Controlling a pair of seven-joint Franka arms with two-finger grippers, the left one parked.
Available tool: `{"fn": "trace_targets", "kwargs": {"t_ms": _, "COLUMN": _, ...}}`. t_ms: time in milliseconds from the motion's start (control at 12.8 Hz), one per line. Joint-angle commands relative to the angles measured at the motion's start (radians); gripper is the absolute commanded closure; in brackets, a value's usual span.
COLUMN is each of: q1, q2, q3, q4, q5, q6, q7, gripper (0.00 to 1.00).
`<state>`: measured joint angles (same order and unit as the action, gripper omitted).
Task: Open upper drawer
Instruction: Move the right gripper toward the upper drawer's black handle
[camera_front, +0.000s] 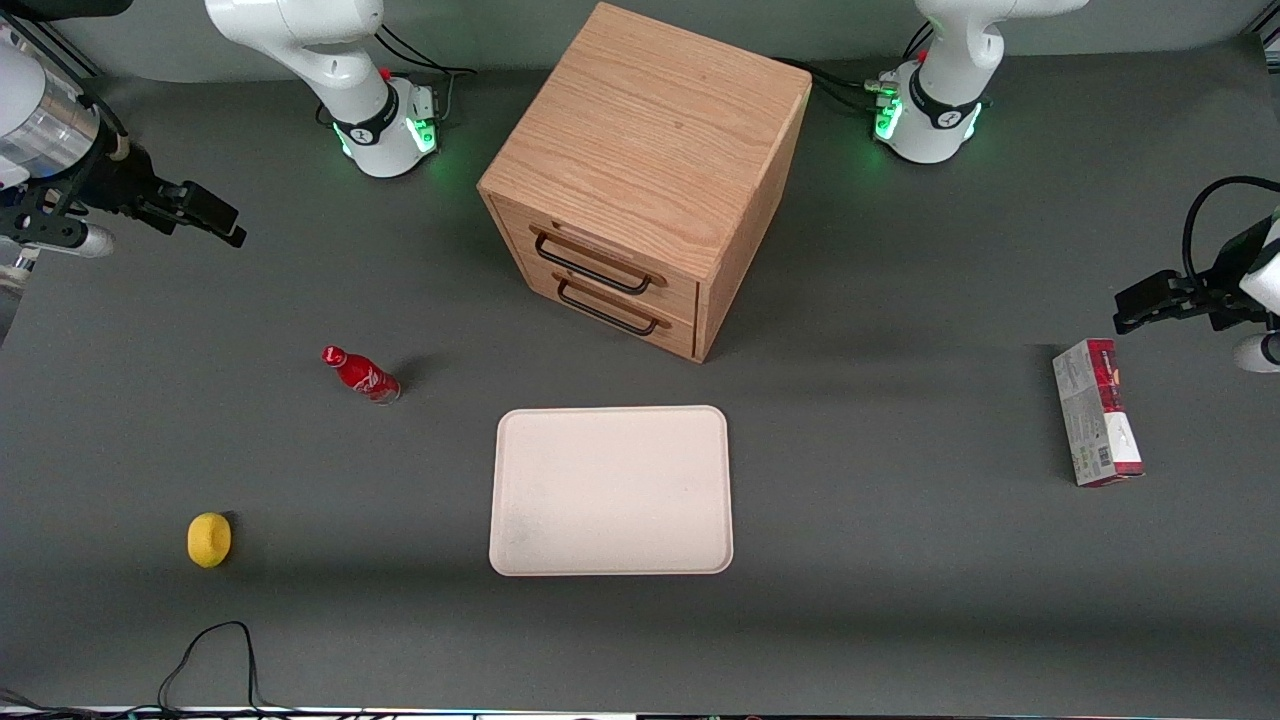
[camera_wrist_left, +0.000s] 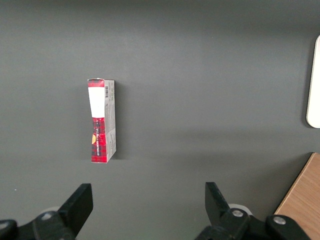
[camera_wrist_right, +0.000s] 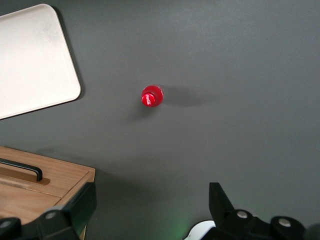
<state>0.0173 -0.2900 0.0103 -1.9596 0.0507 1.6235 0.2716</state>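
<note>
Upper drawer (camera_front: 600, 258) shut, flush in the cabinet (camera_front: 650, 150) front, black handle (camera_front: 592, 266) above the lower drawer (camera_front: 612, 308). Gripper (camera_front: 205, 215) hangs well off toward the working arm's end from the cabinet, above the surface (camera_front: 900, 560); jaws spread wide, holding nothing. Red bottle (camera_front: 361, 373) stands near the cabinet; cream tray (camera_front: 611, 490) lies in front of the cabinet.

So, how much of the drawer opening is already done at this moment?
Nothing is done yet: the upper drawer sits flush with the cabinet, as the lower drawer does. The open gripper holds nothing, off toward the working arm's end of the table. Reaching the black handle, gripping and pulling are all left.
</note>
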Motion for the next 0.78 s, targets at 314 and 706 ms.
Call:
{"fn": "trace_targets", "kwargs": {"t_ms": 314, "q1": 0.020, "q2": 0.249, "q3": 0.038, "q4": 0.248, "q5": -0.009, "q6": -0.005, "q7": -0.266, "gripper": 0.00}}
{"fn": "trace_targets", "kwargs": {"t_ms": 706, "q1": 0.020, "q2": 0.431, "q3": 0.406, "q4": 0.488, "q5": -0.047, "q6": -0.021, "q7": -0.439, "gripper": 0.00}}
